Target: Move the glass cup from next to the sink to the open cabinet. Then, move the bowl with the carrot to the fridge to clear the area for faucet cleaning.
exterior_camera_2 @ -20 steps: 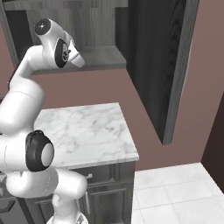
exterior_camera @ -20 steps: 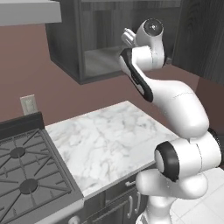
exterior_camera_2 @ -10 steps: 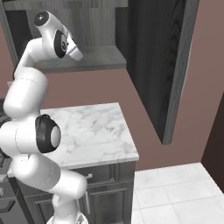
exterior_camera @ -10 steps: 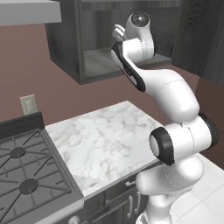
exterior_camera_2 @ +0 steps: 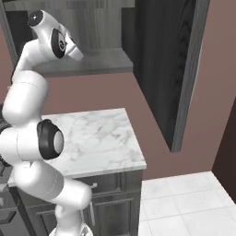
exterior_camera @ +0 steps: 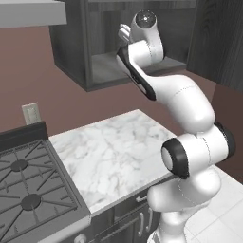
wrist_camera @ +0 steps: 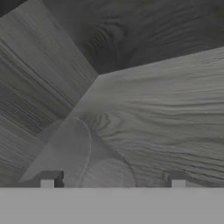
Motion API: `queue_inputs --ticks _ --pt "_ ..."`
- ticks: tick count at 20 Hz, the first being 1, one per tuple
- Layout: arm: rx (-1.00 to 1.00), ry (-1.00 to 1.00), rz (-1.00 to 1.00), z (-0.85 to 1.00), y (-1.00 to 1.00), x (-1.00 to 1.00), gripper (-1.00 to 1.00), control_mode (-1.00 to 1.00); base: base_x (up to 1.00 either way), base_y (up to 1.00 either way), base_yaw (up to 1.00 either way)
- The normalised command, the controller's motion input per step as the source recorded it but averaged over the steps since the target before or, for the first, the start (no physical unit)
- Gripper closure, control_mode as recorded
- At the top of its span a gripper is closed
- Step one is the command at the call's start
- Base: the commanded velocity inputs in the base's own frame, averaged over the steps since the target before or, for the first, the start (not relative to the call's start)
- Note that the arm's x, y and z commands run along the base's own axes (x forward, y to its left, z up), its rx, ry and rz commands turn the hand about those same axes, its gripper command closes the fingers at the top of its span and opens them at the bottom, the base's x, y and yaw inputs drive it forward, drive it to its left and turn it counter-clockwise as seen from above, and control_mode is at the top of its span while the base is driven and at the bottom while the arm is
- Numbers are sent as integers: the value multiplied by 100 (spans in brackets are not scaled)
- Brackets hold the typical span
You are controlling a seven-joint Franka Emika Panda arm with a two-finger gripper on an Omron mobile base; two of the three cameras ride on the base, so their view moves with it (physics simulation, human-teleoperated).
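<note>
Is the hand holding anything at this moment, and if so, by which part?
Apparently nothing: the hand is open, fingertips wide apart, the faint glass cup loose between them.

- Your open cabinet (exterior_camera: 118,66) looks like dark grey wood with a streaky grain and a matt finish; from the hand view the same grain swirls across its floor (wrist_camera: 166,113) and walls.
- The glass cup (wrist_camera: 94,168) you see between the finger tips is translucent and smooth, so the wood grain shows through it.
- The counter (exterior_camera: 114,152) is white marble with grey veins and a soft sheen.
- Your arm (exterior_camera: 185,104) has a glossy white shell, like smooth plastic, with dark matt joints.
- The stove (exterior_camera: 28,185) carries dull dark grates on a grey top.
- The wall (exterior_camera_2: 92,92) is flat, matt reddish brown.
- The floor (exterior_camera_2: 184,203) is pale tile.
</note>
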Motion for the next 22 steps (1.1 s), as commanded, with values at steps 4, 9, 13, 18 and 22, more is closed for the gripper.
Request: queue_inputs --ticks 4,9,13,18,22 --pt "0 -41 0 12 0 -4 -100 -100 0 0 0" --pt "0 -40 0 -12 -14 -58 -100 -100 0 0 0" --pt "0 -29 0 -84 -59 -100 -100 -100 0 0 0" --pt "2 -8 -5 -34 -52 -100 -100 -100 0 0 0" --pt "6 17 -14 29 -42 -100 -100 -100 0 0 0"
